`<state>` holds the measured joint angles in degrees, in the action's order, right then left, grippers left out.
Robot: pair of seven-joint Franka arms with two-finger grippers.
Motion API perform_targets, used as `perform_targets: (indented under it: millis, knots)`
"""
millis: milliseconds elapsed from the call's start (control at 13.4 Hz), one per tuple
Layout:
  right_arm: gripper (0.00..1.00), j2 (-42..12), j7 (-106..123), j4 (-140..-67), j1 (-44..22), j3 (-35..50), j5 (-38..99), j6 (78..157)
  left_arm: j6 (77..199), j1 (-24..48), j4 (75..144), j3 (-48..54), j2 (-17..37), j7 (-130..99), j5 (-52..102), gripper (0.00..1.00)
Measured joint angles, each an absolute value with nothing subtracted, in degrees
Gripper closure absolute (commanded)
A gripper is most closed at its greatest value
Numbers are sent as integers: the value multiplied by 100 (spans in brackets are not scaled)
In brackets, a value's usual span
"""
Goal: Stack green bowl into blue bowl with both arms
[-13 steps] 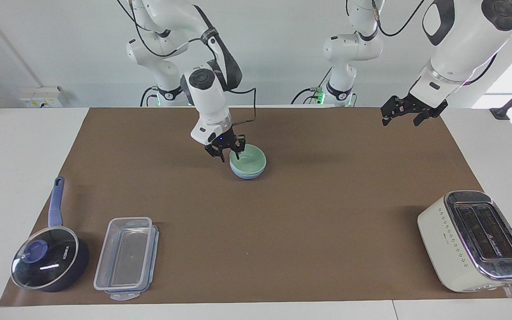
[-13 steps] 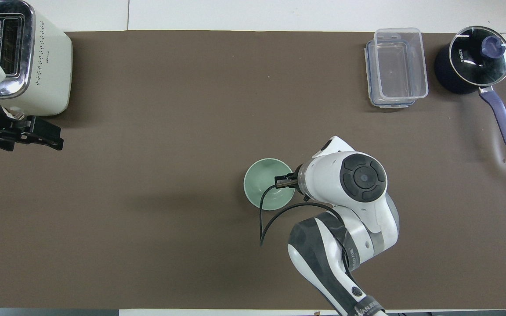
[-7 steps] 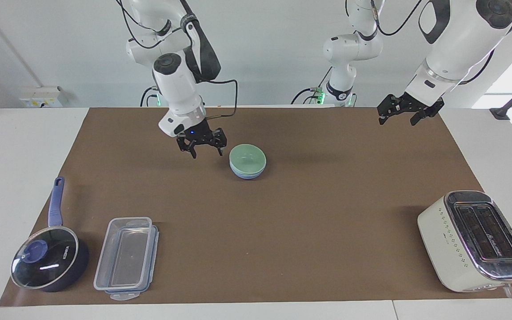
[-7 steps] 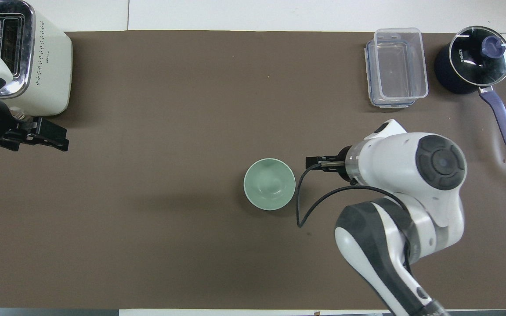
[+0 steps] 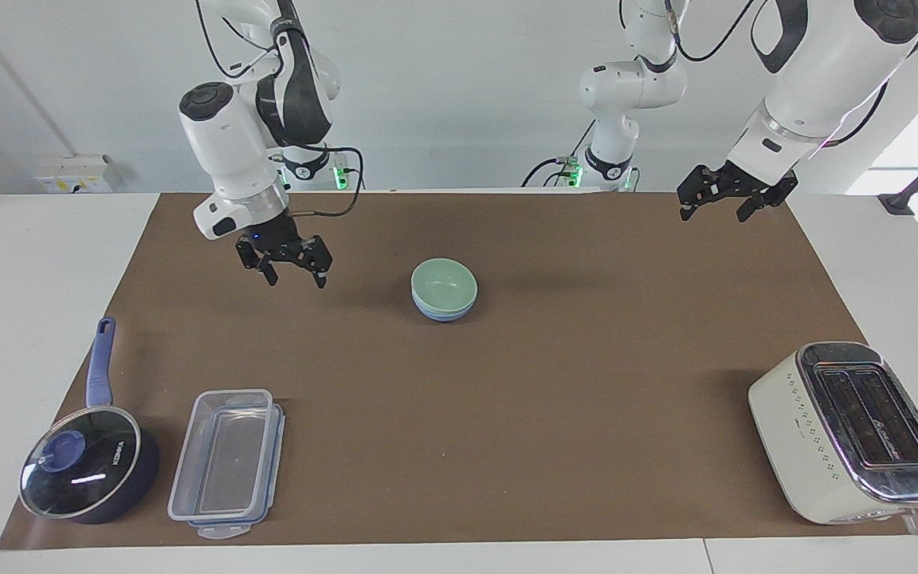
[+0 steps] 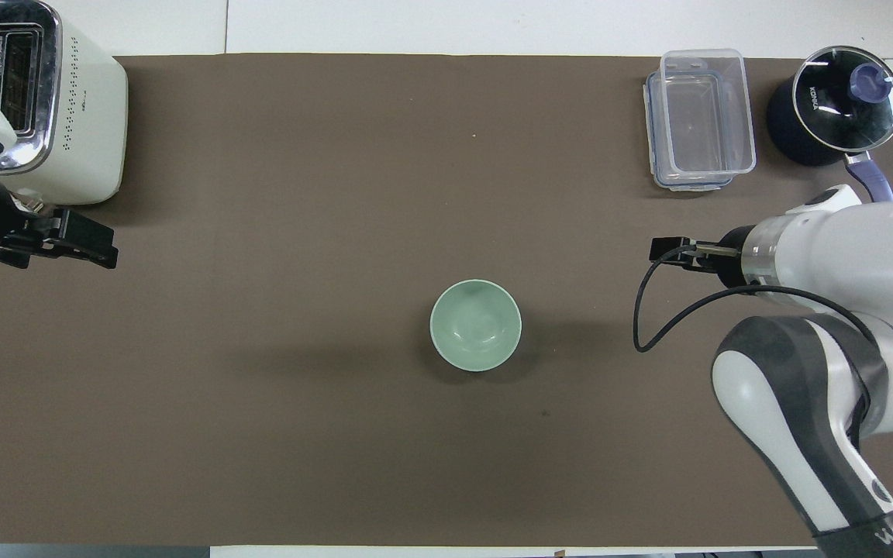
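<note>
Green bowl (image 5: 444,281) nested in blue bowl (image 5: 443,312), mid-mat; right gripper (image 5: 293,275) raised over bare mat beside stack, jaws open, empty; left gripper (image 5: 715,206) waits, jaws open; plastic box (image 5: 224,458) empty

Robot lab, two arms (image 5: 244,151), bare white walls

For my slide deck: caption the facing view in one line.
Green bowl nested in blue bowl; both end effectors, right and left, open and clear.
</note>
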<state>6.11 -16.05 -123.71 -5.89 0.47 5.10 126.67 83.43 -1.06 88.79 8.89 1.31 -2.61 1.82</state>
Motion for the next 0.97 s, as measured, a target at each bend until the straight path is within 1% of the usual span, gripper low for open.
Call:
perform_targets:
  millis: [299,522,746,970]
  knots:
    - [0,548,-1394,-11863,-286,45,354,12134,8342,-106,8879,865,128,-261,171,0]
    - [0,375,-1067,-11348,-71,42,300,11635,8342,-105,8877,860,113,-261,106,0]
    - [0,166,-985,-10802,8,43,156,11201,8342,-105,8877,860,88,-260,92,0]
    - [0,52,-983,-10418,10,47,67,10905,8349,-105,8877,857,83,-260,89,0]
